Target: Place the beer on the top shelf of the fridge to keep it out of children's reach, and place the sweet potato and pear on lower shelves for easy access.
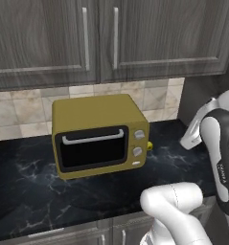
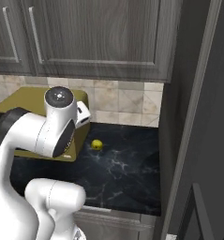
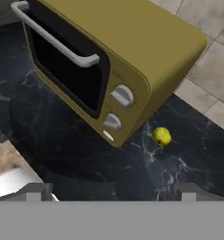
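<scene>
Pear (image 3: pixel 161 136) beside toaster oven (image 3: pixel 118 56)

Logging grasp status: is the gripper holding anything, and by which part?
Nothing is held: the fingers stand apart, the pear lying beyond them.

Rendered home kitchen: dark wood-grain wall cabinets (image 1: pixel 87 38) with metal handles, beige tile backsplash (image 1: pixel 20 112), black marbled tabletop (image 2: pixel 127 164) carrying a mustard-yellow toaster oven (image 1: pixel 99 136), drawers below

White Franka arm (image 1: pixel 216 158) of smooth rounded glossy segments, dark grey-black joint bands, round dark-rimmed grey cap on elbow joint, small dark pincer (image 3: pixel 114 191) fingertips
</scene>
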You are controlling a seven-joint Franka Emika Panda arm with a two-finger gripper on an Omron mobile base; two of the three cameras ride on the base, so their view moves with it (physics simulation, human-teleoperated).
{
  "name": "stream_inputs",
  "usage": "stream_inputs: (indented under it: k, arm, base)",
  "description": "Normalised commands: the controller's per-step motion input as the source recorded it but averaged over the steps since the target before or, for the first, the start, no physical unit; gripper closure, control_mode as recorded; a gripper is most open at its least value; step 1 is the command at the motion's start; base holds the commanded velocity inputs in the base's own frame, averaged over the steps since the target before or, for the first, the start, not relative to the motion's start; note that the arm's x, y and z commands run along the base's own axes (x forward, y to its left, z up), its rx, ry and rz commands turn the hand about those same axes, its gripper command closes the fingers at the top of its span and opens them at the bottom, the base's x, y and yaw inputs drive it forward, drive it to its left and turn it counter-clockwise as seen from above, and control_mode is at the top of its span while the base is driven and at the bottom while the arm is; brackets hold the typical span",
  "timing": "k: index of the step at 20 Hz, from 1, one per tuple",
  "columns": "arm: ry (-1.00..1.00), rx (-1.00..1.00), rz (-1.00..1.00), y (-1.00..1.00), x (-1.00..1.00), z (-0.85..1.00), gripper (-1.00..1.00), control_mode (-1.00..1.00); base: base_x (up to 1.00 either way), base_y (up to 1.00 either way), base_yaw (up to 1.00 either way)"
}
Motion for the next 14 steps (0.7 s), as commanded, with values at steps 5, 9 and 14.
stream_inputs:
  k: [5, 9, 14]
  arm:
    - [-0.01, -0.09, 0.22, -0.07, 0.07, -0.39, -1.0, -1.0]
    - [-0.01, -0.07, 0.23, -0.13, 0.06, -0.39, -1.0, -1.0]
    - [0.0, -0.06, 0.21, -0.1, 0.11, -0.36, -1.0, -1.0]
  base:
    - [0.0, 0.0, 0.0]
    - [0.0, 0.0, 0.0]
    - [0.0, 0.0, 0.0]
